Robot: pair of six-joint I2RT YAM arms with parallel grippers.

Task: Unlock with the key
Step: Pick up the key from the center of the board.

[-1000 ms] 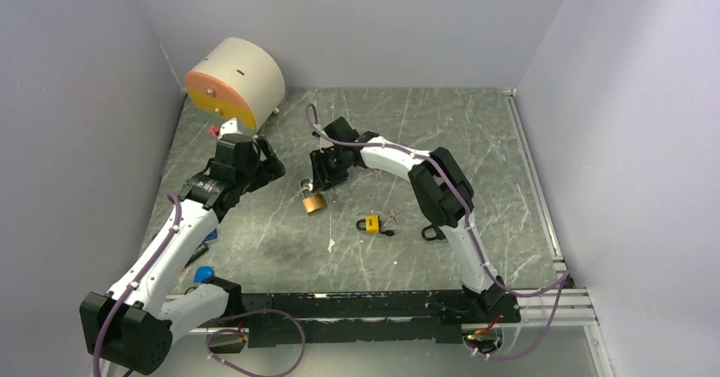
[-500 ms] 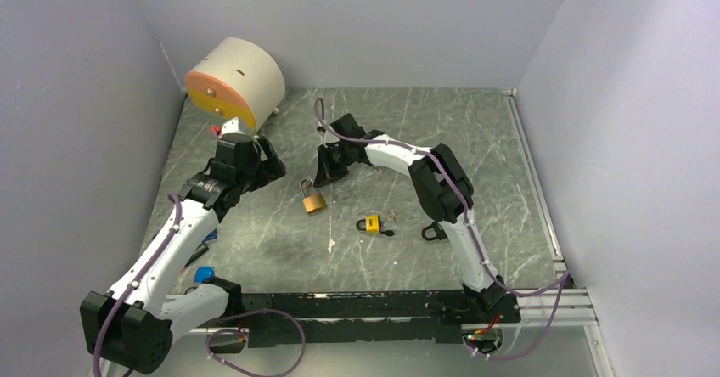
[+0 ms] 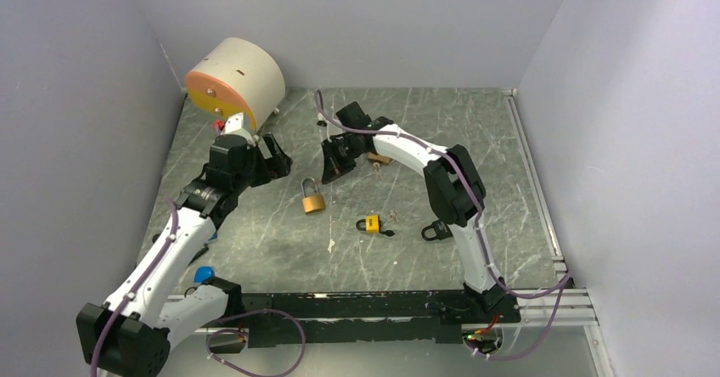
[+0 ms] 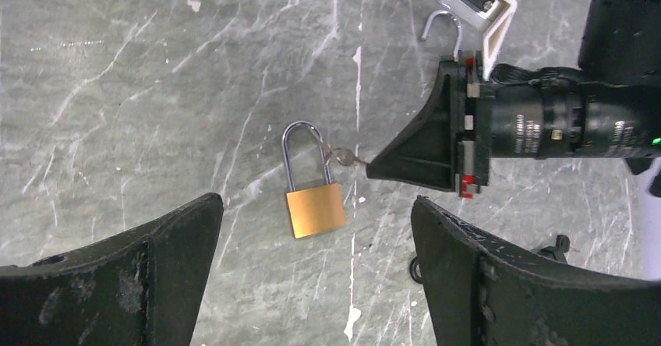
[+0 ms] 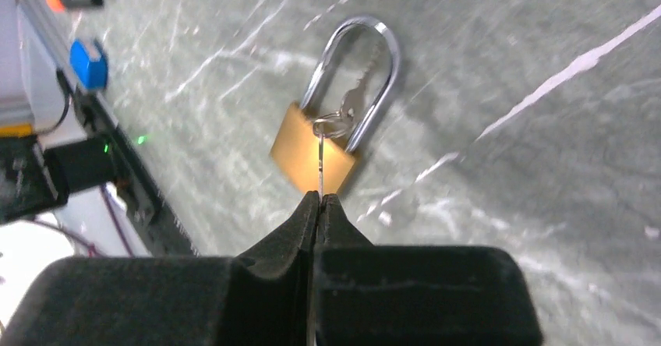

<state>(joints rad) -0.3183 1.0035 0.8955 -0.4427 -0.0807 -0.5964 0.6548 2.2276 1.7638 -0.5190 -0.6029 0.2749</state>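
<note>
Right fingers (image 5: 292,225) pressed together, pinching small silver key (image 5: 320,171) edge-on at tips. Key hangs on small ring (image 5: 331,124); second key (image 5: 356,95) on same ring dangles above shackle.

Brass padlock with steel shackle (image 4: 314,212) flat on grey marbled worktop (image 3: 475,139), left of centre, shackle pointing far, both legs in body.

Left fingers (image 4: 171,241) spread wide, holding nothing, above padlock, one each side in wrist view.

Nearer right: small yellow padlock (image 3: 370,223), then black padlock (image 3: 433,232). Far left: cream cylinder with orange face (image 3: 242,75).
</note>
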